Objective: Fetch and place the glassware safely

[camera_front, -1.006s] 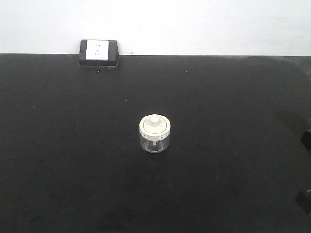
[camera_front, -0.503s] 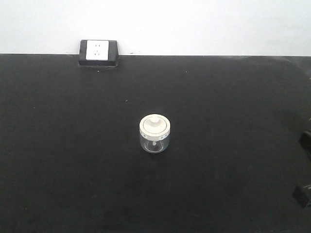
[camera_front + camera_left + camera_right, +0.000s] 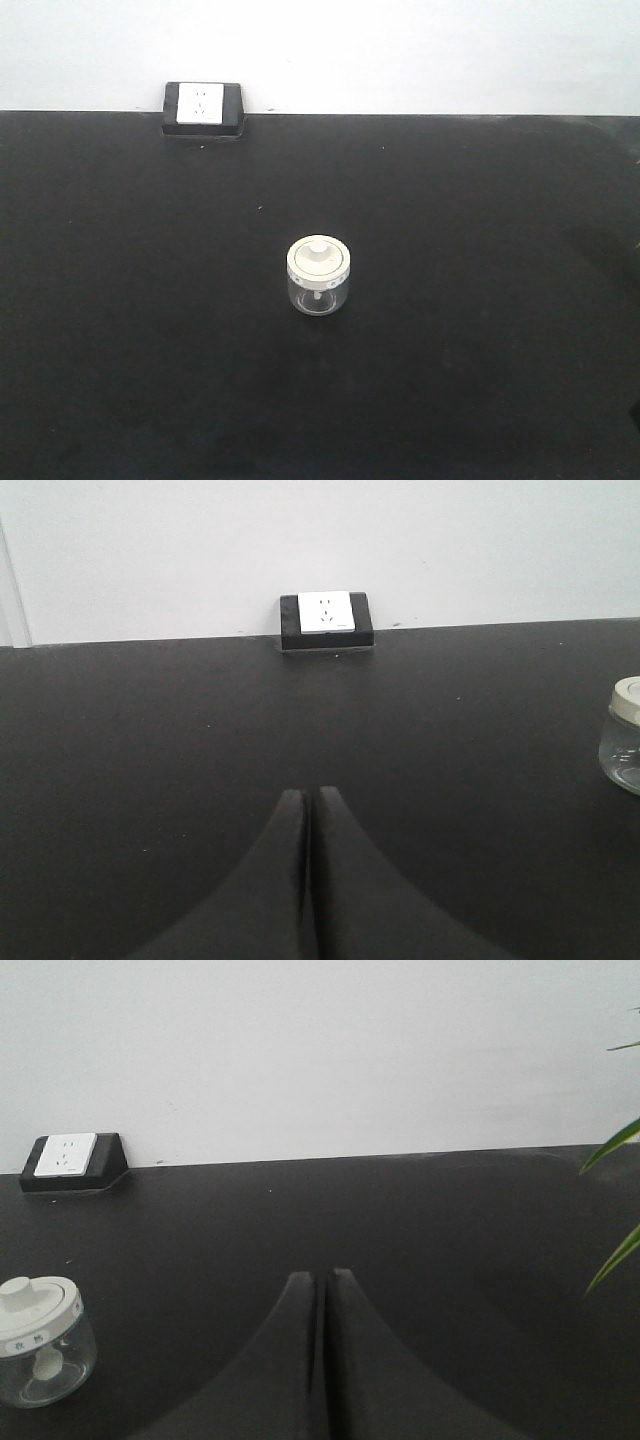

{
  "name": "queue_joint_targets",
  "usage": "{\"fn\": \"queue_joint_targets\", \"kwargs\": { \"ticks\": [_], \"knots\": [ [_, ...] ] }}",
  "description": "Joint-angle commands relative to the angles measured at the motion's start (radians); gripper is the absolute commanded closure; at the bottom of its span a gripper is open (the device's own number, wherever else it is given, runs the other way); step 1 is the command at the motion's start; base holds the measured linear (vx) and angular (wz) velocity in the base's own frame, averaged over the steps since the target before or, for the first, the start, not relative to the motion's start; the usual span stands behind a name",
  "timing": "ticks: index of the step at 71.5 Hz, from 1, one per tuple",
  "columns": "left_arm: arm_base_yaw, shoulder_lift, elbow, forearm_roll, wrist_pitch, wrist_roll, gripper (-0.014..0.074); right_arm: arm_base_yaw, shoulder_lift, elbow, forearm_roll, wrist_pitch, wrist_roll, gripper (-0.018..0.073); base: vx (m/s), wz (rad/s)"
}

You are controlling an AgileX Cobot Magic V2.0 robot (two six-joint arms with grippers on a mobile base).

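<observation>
Black table (image 3: pixel 150 300) under white wall (image 3: pixel 400 50) — jar (image 3: pixel 318 276) upright (both arms' fingers (image 3: pixel 308 815) pressed together, empty).

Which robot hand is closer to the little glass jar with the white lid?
The right one. The jar sits right of the shut left gripper and left of the shut right gripper, nearer the right one.

A black tabletop (image 3: pixel 150 330) meets a plain white wall (image 3: pixel 400 50). A black power socket block (image 3: pixel 204 108) with a white face sits at the table's far edge, straight ahead of the left claw. Green plant leaves (image 3: pixel 615 1200) show right of the right claw.
</observation>
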Motion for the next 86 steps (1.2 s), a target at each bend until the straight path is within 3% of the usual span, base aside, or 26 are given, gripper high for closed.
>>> {"fn": "queue_joint_targets", "kwargs": {
  "ticks": [1,27,35,86],
  "knots": [
    [0.0,-0.012,0.029,-0.01,-0.075,-0.008,0.0603,-0.013,-0.045,0.024,0.003,-0.105,-0.011,0.0567,0.0,0.0],
    [0.0,-0.012,0.029,-0.01,-0.075,-0.008,0.0603,-0.02,-0.281,0.201,0.003,-0.105,-0.016,0.0567,0.0,0.0],
    [0.0,-0.012,0.029,-0.01,-0.075,-0.008,0.0603,-0.02,-0.368,0.202,0.001,-0.041,-0.016,0.0567,0.0,0.0],
    [0.0,-0.012,0.029,-0.01,-0.074,-0.008,0.0603,-0.02,-0.368,0.202,-0.016,-0.019,-0.016,0.0567,0.0,0.0]
  ]
}}
